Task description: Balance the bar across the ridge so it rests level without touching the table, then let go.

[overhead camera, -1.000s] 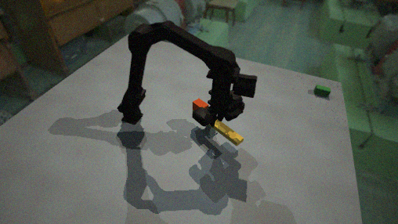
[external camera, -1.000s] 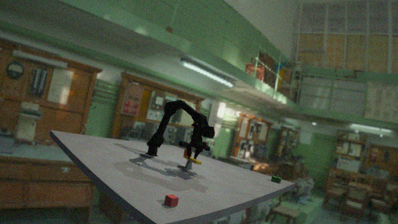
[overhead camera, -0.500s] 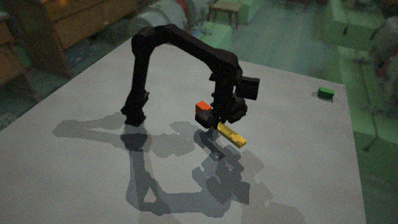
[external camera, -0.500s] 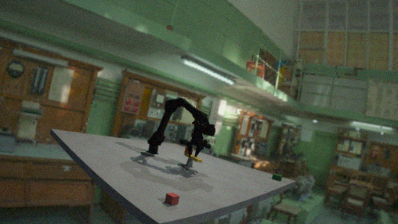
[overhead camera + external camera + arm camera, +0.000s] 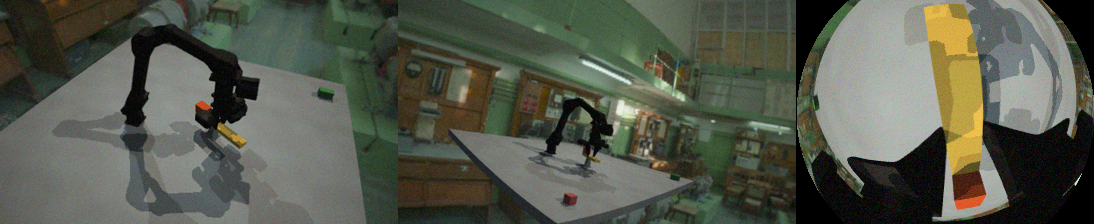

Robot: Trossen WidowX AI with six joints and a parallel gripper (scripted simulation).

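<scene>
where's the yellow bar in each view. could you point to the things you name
top: right of centre, a bit below the middle, the yellow bar [image 5: 232, 135] [image 5: 593, 159] [image 5: 963, 85]
exterior: just left of centre, in the lower half
wrist: upright strip, from near the top to below the middle
shared landmark: orange block [image 5: 203, 106] [image 5: 585, 149] [image 5: 969, 201] by one end

So the black arm arched over the pale table, its gripper clamped on a yellow bar, and a small green block sat well apart near the edge.
</scene>
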